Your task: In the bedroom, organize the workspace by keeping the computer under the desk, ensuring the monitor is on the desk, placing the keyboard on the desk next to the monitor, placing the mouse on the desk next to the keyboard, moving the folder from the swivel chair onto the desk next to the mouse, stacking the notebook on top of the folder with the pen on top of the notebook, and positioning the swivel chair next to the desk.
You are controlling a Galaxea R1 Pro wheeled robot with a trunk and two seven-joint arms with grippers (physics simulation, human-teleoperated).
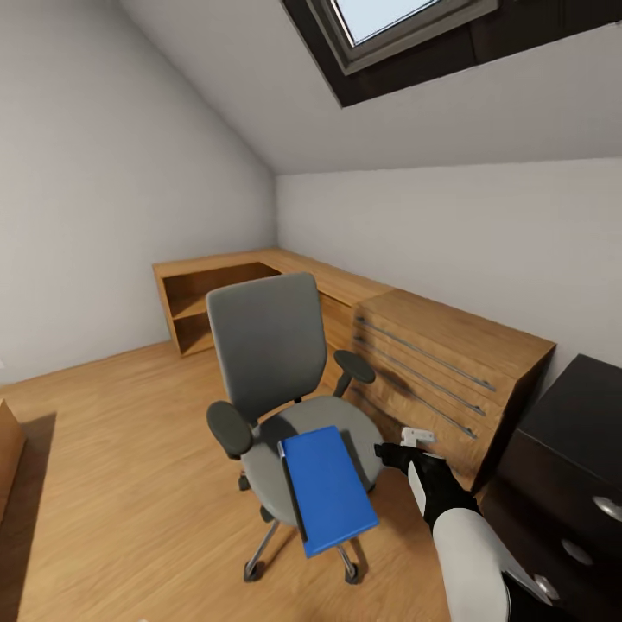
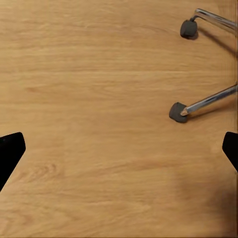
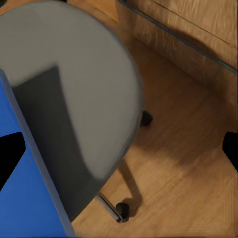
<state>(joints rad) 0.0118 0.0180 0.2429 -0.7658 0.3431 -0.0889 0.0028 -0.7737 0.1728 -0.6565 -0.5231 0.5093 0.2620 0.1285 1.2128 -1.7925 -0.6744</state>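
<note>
The grey swivel chair (image 1: 272, 371) stands in the middle of the wood floor, its back towards the corner. The blue folder (image 1: 326, 488) lies on its seat and sticks out past the seat's near edge. My right gripper (image 1: 396, 453) hovers just right of the seat, open and holding nothing. In the right wrist view the right gripper (image 3: 119, 153) frames the folder (image 3: 25, 198), the grey seat (image 3: 74, 74) and a caster. My left gripper (image 2: 119, 148) is open above bare floor beside two of the chair's casters (image 2: 178, 111). A corner of a black chest of drawers shows at the right.
A light wooden drawer chest (image 1: 449, 371) stands between the chair and the black chest of drawers, close to my right arm. A low wooden shelf unit (image 1: 216, 302) runs along the far walls. Another wooden edge (image 1: 9, 449) shows at the far left. A skylight (image 1: 406, 26) sits overhead.
</note>
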